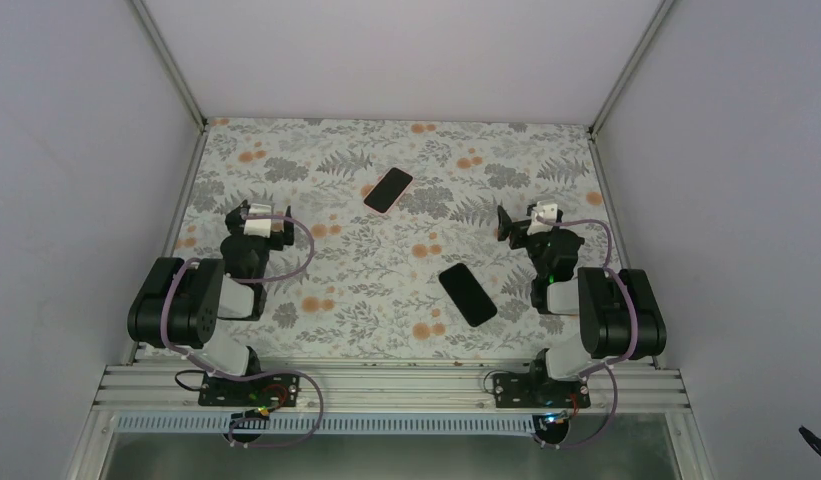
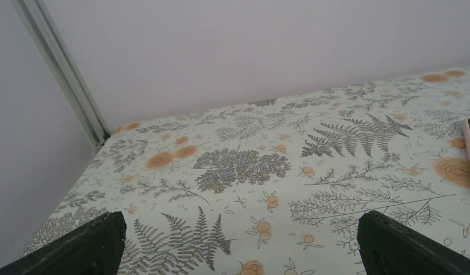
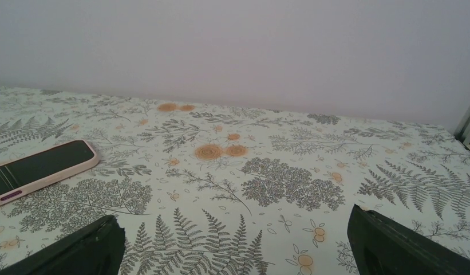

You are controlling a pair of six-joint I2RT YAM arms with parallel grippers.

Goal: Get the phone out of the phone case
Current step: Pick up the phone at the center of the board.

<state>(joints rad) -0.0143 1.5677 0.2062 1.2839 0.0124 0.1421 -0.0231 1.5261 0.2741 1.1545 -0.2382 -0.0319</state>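
The left wall (image 1: 76, 150) was plain pale grey, and it met the back wall (image 1: 406, 50) at a slanting aluminium upright (image 1: 171, 65). The table was covered with a printed cloth (image 1: 336, 250), off-white with grey ferns and small orange blossoms, lying flat right up to the walls. An aluminium rail (image 1: 386, 385) ran along the near edge and carried both arm bases.

At the left, the left arm (image 1: 191, 300) was folded back on itself. The left gripper (image 1: 258, 212) pointed toward the far side, above the cloth. Its two dark fingers (image 2: 89, 243) sat at opposite corners of the wrist view, spread wide, with only patterned cloth between them.

Past the middle, toward the far side, the phone (image 1: 388, 190) lay flat and at a slant. It sat inside the phone case (image 3: 55, 179), whose salmon-pink rim framed the glossy black face. It lay well apart from both grippers, about midway between them across the table. Nearer the rail and a little to the right lay a bare black phone (image 1: 467, 294), also at a slant, with no rim around it.

On the right, the right arm (image 1: 611, 310) was folded like the left one. The right gripper (image 1: 526, 220) was held above the cloth, its jaws spread wide and holding nothing. In its own camera the cased phone showed far off to the left. A second upright (image 1: 631, 65) marked the far right corner, and the right wall (image 1: 726, 150) was the same bare grey.
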